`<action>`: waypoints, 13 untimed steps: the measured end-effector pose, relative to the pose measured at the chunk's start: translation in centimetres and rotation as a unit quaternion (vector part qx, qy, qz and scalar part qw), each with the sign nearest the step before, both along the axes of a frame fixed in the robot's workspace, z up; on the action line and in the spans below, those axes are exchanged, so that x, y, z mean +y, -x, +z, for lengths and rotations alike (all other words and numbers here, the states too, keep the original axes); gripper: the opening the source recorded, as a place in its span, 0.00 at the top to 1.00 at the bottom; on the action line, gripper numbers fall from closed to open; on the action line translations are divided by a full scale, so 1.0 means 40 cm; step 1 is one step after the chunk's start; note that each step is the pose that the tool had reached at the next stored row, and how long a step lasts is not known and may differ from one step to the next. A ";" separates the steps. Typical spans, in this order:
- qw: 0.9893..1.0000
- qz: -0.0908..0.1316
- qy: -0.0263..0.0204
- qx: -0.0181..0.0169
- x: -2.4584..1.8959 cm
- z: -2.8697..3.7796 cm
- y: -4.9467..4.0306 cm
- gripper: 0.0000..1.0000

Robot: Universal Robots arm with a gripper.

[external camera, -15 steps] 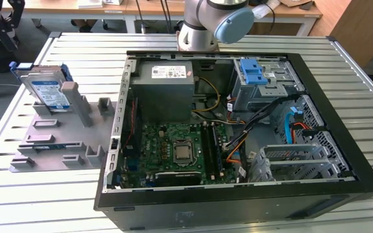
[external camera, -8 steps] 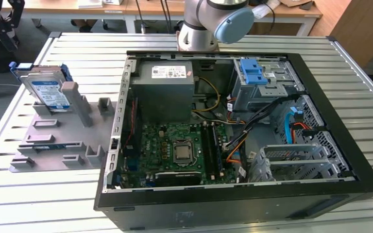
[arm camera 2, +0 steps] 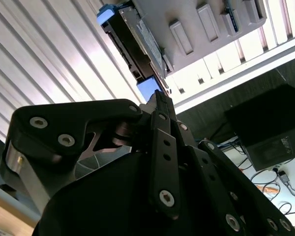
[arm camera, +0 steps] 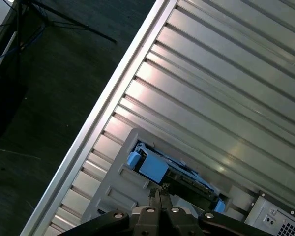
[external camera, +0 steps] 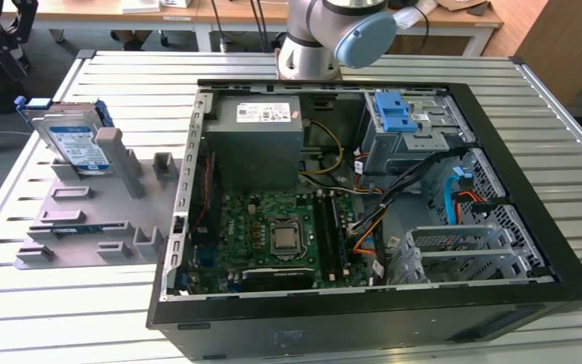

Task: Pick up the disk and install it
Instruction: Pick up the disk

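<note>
The disk (external camera: 76,144) is a silver drive with a white-and-blue label and a blue carrier frame. It stands on edge in a slot at the far end of the grey fixture (external camera: 89,220), on the exterior view's left. Both wrist views look down on its thin edge (arm camera: 179,176) (arm camera 2: 137,44). My gripper (arm camera: 160,191) hangs above it, apart from it, with its black fingertips pressed together and nothing between them. In the second wrist view the gripper (arm camera 2: 160,98) tips point toward the disk's blue corner. In the exterior view the gripper (external camera: 6,61) is near the top left corner.
An open computer case (external camera: 564,280) lies on the slatted metal table (external camera: 533,114), with a grey power-supply box (external camera: 261,129), a motherboard (external camera: 281,235) and a drive bay with a light-blue latch (external camera: 394,114). The table's edge (arm camera: 96,123) runs close beside the fixture.
</note>
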State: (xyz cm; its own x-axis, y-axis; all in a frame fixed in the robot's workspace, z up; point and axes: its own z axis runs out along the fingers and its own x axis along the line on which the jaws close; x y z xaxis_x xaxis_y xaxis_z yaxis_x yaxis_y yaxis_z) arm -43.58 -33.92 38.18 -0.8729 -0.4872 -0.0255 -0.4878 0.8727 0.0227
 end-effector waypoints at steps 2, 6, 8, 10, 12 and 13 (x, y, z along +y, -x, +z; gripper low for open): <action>1.000 0.006 0.000 0.000 0.000 0.000 0.000 0.89; 1.000 0.020 0.000 0.000 0.000 -0.001 0.001 0.89; 1.000 0.027 0.000 0.000 0.000 -0.001 0.001 0.89; 0.999 0.034 0.000 0.000 0.000 -0.001 0.001 0.89; 0.999 0.040 0.000 0.000 0.000 -0.001 0.001 0.89; 0.999 0.043 0.000 0.000 0.000 -0.001 0.002 0.89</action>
State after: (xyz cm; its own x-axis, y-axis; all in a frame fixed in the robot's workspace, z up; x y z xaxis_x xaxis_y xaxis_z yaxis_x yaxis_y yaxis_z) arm -43.65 -33.92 38.12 -0.8275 -0.5609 -0.0255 -0.5614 0.8272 0.0227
